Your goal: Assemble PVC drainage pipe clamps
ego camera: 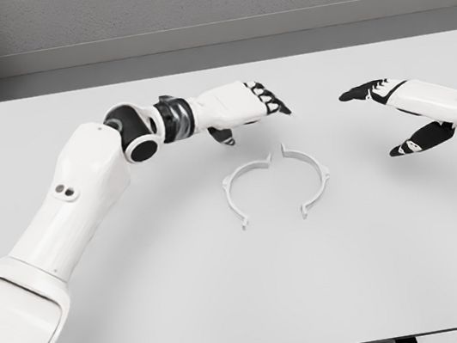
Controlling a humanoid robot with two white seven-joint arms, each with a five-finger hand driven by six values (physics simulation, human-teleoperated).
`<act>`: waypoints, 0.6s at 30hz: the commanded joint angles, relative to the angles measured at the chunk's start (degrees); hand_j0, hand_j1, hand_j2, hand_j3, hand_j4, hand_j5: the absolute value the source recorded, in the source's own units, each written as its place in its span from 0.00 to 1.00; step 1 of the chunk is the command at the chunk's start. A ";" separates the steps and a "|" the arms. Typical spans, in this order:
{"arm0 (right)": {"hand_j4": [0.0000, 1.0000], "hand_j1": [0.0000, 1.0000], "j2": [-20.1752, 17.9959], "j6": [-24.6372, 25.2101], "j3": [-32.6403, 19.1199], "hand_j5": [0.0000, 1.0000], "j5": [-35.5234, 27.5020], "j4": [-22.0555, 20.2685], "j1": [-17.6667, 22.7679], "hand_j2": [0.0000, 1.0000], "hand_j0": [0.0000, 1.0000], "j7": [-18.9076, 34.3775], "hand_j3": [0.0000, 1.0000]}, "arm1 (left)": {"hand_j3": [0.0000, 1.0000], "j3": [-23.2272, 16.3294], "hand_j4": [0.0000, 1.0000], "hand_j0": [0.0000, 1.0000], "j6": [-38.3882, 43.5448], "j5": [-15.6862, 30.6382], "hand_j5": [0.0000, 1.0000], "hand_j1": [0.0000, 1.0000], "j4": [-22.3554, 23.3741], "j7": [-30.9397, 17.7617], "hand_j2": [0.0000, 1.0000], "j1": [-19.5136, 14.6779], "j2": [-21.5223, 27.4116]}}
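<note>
Two white curved plastic clamp halves, left (pixel 243 182) and right (pixel 312 177), lay flat mid-surface, facing, top ends near, bottoms apart.

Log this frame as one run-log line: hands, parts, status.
left hand: open, above table | right hand: open, holds nothing | two clamp halves: facing, ungrasped | status: not joined

A wide white table (pixel 148 323) carries two white curved clamp halves: the left half (pixel 247 188) lies just below the left hand (pixel 240 104), the right half (pixel 310 178) beside it (their upper ends nearly touching), left of the right hand (pixel 402 113).
</note>
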 commanded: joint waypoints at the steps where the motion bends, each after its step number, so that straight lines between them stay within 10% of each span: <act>1: 1.00 1.00 -0.11 0.16 -0.03 1.00 -0.45 -0.03 0.00 1.00 1.00 -0.03 1.00 | 0.98 0.17 0.98 0.98 0.11 13.25 0.98 0.98 -6.84 -0.31 0.98 0.09 10.91; 6: 1.00 1.00 -0.11 0.16 -0.03 1.00 -0.45 -0.03 0.00 1.00 1.00 -0.03 1.00 | 0.98 0.78 0.98 0.98 0.11 26.01 0.98 0.98 -17.48 -0.39 0.98 5.80 25.51; 11: 1.00 1.00 -0.11 0.16 -0.03 1.00 -0.45 -0.03 0.00 1.00 1.00 -0.03 1.00 | 1.00 -0.36 1.00 1.00 0.11 26.10 1.00 1.00 -29.09 -0.66 1.00 9.75 25.34; 18: 1.00 1.00 -0.02 0.16 0.06 1.00 -0.45 0.06 0.00 1.00 1.00 -0.03 1.00 | 1.00 -3.70 1.00 1.00 0.11 23.73 1.00 1.00 -25.66 -1.98 1.00 12.48 18.92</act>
